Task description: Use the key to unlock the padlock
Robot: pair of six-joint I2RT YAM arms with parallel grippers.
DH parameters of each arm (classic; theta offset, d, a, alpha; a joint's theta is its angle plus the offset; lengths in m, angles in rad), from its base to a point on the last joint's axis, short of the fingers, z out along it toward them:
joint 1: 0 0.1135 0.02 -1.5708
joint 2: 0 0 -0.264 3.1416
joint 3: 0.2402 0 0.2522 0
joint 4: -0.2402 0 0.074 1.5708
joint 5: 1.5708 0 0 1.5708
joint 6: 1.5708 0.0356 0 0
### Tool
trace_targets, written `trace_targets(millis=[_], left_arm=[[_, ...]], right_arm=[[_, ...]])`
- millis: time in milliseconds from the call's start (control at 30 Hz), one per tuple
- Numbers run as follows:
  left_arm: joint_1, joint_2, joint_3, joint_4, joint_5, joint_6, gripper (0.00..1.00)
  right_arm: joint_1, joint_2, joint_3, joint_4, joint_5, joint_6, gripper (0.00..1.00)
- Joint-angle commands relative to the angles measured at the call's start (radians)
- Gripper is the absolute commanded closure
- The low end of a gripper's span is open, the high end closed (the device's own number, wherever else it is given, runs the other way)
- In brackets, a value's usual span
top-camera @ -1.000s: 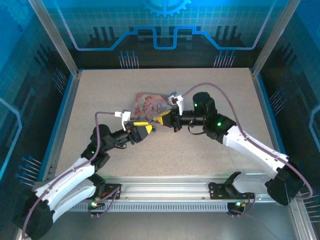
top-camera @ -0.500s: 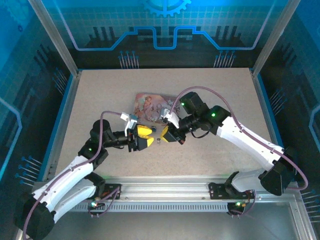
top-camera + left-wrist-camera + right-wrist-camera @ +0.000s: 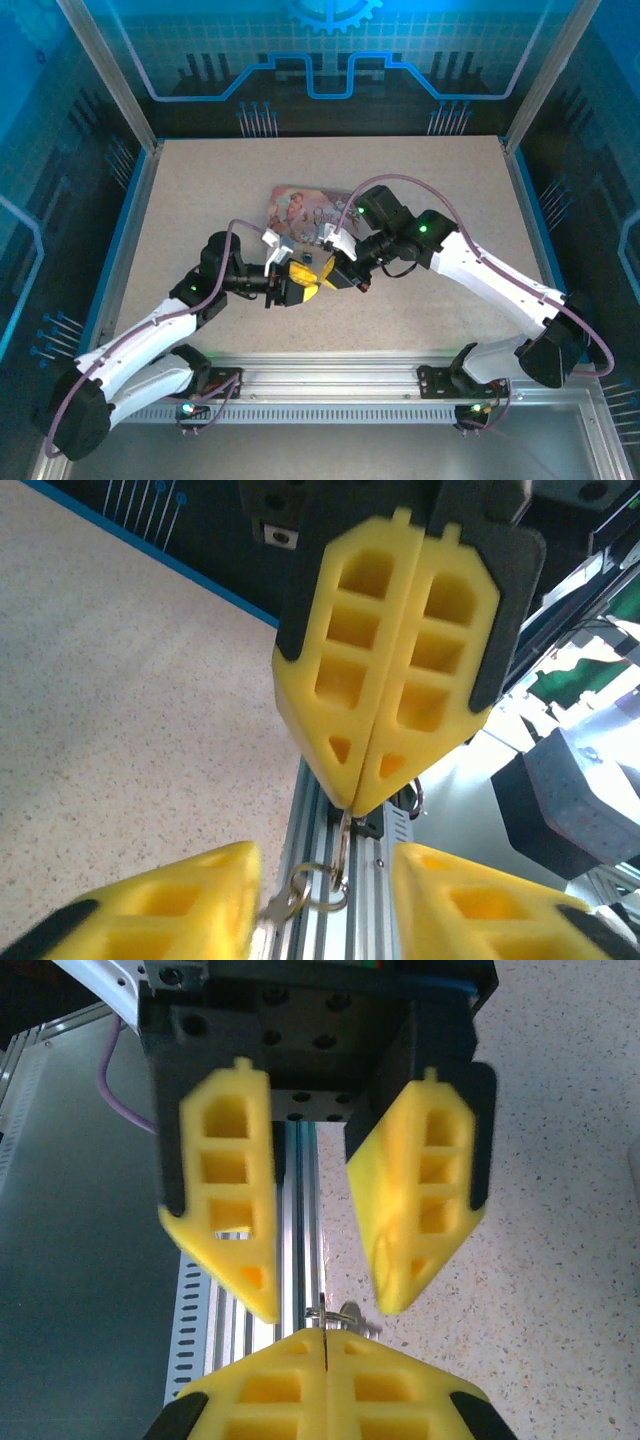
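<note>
My right gripper is shut on a thin silvery key ring. A second small ring links to it, and the key dangles from that. In the left wrist view the right gripper points down at me with its yellow fingers pressed together. My left gripper faces it tip to tip. The left gripper is open, with the key hanging between its fingers, close against the left one. In the right wrist view the key pokes out just past the shut right gripper. The padlock is on the table just behind the gripper tips.
The pink illustrated tin lies flat on the speckled table just behind the two grippers. An aluminium rail runs along the near edge. Blue walls close in the sides and back.
The right gripper came forward off the tin, staying shut. The left gripper moved right up to it, and its jaws have narrowed around the dangling key.
</note>
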State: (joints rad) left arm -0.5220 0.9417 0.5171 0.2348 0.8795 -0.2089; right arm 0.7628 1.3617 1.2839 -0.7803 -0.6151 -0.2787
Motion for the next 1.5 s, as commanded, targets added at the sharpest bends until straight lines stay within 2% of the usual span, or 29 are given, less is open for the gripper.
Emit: trace_targets(millis=[0, 167, 333, 433, 600, 733, 767, 833, 933, 1033, 1133, 1200, 1300, 1367, 1467], left_arm=[[-0.009, 0.008, 0.045, -0.045, 0.004, 0.038, 0.66], [-0.013, 0.005, 0.046, -0.05, -0.001, 0.041, 0.66], [-0.019, 0.011, 0.047, -0.048, 0.001, 0.04, 0.81], [-0.022, 0.011, 0.046, -0.048, 0.001, 0.038, 0.84], [-0.024, 0.012, 0.048, -0.055, -0.012, 0.035, 1.0], [-0.024, 0.001, 0.04, -0.053, -0.077, -0.01, 1.0], [-0.022, -0.002, 0.038, -0.052, -0.092, -0.023, 1.0], [-0.024, -0.012, 0.03, -0.047, -0.119, -0.048, 1.0], [-0.023, -0.045, 0.006, -0.042, -0.174, -0.078, 1.0], [-0.022, -0.093, -0.009, -0.071, -0.235, -0.094, 1.0], [-0.022, -0.136, -0.012, -0.125, -0.282, -0.098, 1.0], [-0.023, -0.156, -0.012, -0.158, -0.293, -0.094, 1.0], [-0.021, -0.165, 0.0, -0.235, -0.345, -0.089, 1.0], [-0.022, -0.17, 0.013, -0.319, -0.431, -0.097, 1.0], [-0.023, -0.172, 0.03, -0.469, -0.589, -0.125, 1.0]], right_arm=[[0.017, -0.001, 0.028, -0.031, -0.038, -0.011, 1.0], [0.017, 0.0, 0.029, -0.027, -0.046, -0.01, 1.0], [0.017, 0.001, 0.032, -0.023, -0.049, -0.005, 1.0], [0.018, 0.001, 0.032, -0.016, -0.045, 0.0, 1.0], [0.016, 0.002, 0.029, 0.016, -0.035, 0.027, 1.0], [0.013, -0.004, 0.013, 0.074, -0.015, 0.078, 1.0], [0.008, -0.012, 0.002, 0.108, 0.014, 0.113, 0.95], [-0.004, -0.029, -0.021, 0.164, 0.051, 0.174, 0.77], [-0.032, -0.06, -0.062, 0.245, 0.057, 0.26, 0.77], [-0.052, -0.094, -0.097, 0.316, 0.135, 0.366, 0.62], [-0.075, -0.121, -0.142, 0.374, 0.231, 0.481, 0.59], [-0.079, -0.132, -0.174, 0.417, 0.214, 0.519, 0.58], [-0.079, -0.135, -0.22, 0.485, 0.203, 0.578, 0.51], [-0.077, -0.125, -0.255, 0.52, 0.285, 0.655, 0.48], [-0.034, -0.068, -0.279, 0.513, 0.502, 0.781, 0.48]])
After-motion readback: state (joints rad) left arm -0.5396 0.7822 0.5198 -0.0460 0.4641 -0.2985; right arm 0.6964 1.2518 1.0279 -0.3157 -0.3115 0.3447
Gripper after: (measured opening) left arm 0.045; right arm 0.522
